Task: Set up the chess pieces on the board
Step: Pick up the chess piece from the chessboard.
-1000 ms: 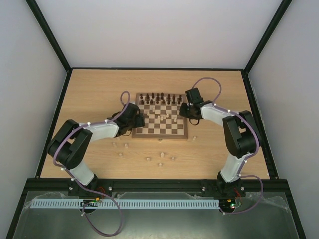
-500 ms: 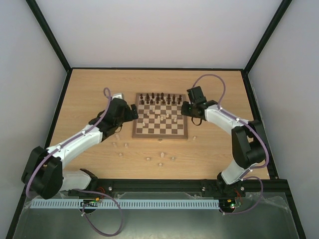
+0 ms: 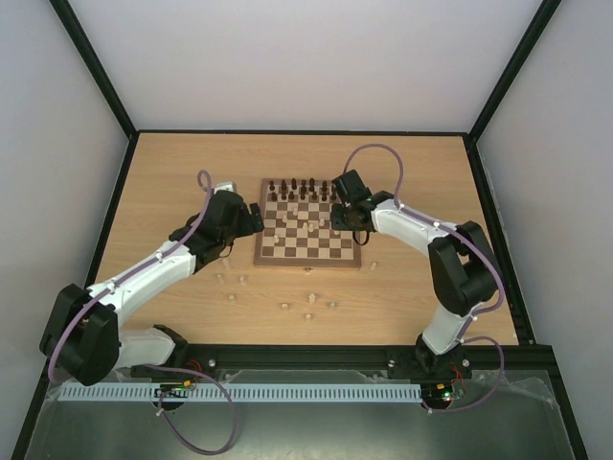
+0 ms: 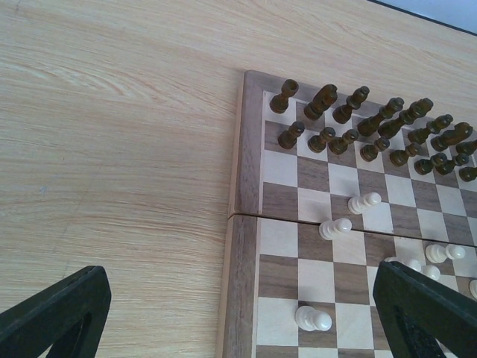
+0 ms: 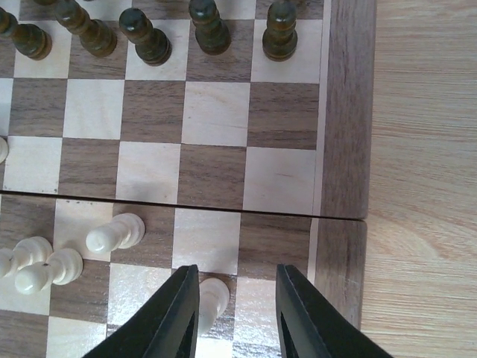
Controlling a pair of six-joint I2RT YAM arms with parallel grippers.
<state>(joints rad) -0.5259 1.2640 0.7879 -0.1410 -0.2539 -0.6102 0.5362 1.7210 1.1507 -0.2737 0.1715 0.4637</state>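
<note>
The board (image 3: 308, 223) sits in the middle of the table (image 3: 172, 192), dark pieces (image 3: 305, 188) lining its far edge. The pale chess pieces (image 4: 335, 228) are partly on it, partly strewn off its near edge. The left gripper (image 4: 240, 276) gapes empty at the left edge; the right gripper (image 5: 237, 276) hovers above the board near one pawn (image 5: 212, 297), not pinching it — an off-centre descent could topple it. That gripper has slid inward from the right edge.
</note>
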